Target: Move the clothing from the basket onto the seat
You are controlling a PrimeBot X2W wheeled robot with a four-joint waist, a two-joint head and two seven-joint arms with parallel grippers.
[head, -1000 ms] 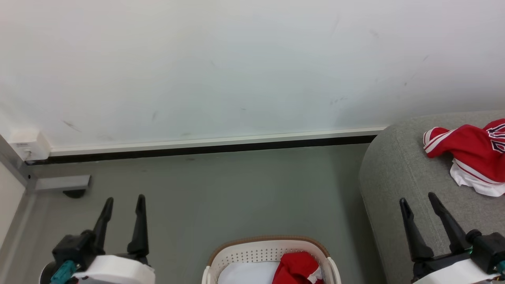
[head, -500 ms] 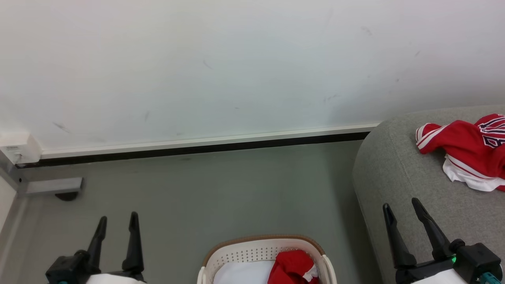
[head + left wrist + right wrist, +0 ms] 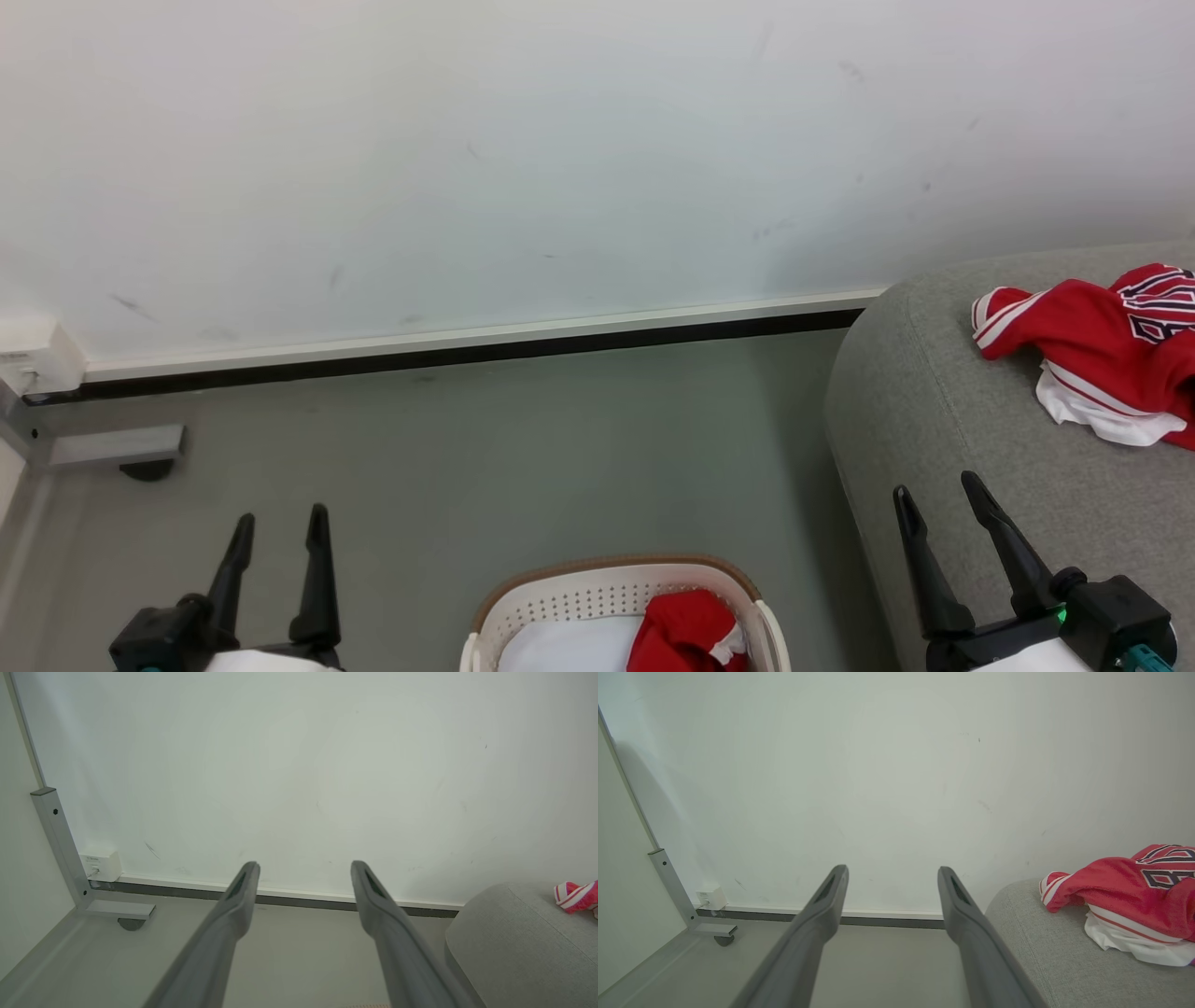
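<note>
Head view: the basket (image 3: 597, 597) is cut off by the bottom edge, so only its far perforated wall and tan rim are seen. A red garment (image 3: 686, 633) lies inside it at the right, beside a pale lining (image 3: 560, 649); anything deeper in the basket is hidden. The seat (image 3: 934, 420) is cut off at the right edge. A red jersey (image 3: 1083, 341) with white stripes lies crumpled on it, its dark lettering partly out of frame, over what appears to be white fabric. The basket stands on a grey floor (image 3: 513, 448), just beside the seat's rounded corner. A white wall (image 3: 560, 140) with a dark baseboard (image 3: 467, 343) closes the scene, and a metal frame foot (image 3: 117, 446) is seen at the far left. The left gripper (image 3: 281, 515) is held over bare floor to the left of the basket, fingers pointing toward the wall, spread apart and empty. The right gripper (image 3: 935, 483) is held over the seat's near edge, fingers likewise parted with nothing between them, well apart from the jersey.
</note>
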